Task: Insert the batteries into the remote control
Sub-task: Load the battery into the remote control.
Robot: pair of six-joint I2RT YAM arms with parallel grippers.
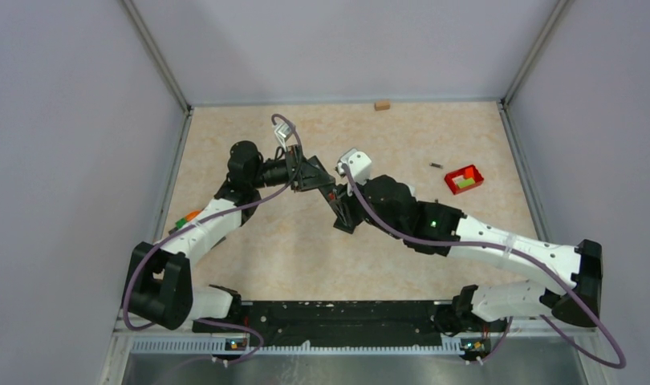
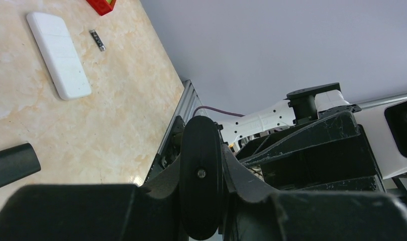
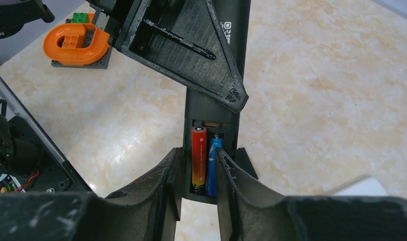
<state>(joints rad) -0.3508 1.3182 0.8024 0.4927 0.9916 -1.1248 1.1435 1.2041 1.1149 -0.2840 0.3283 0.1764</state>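
My left gripper is shut on the black remote control, whose rounded end shows between its fingers in the left wrist view. The remote's battery bay faces the right wrist camera. A red battery and a blue battery lie in it side by side. My right gripper stands over the bay with its jaws a little apart, one on each side of the two batteries, holding nothing. A dark battery lies loose on the table.
A red tray with yellow-green blocks sits at the right. A white flat slab lies near the loose battery. An orange and green toy sits at the left. A small tan block is by the back wall.
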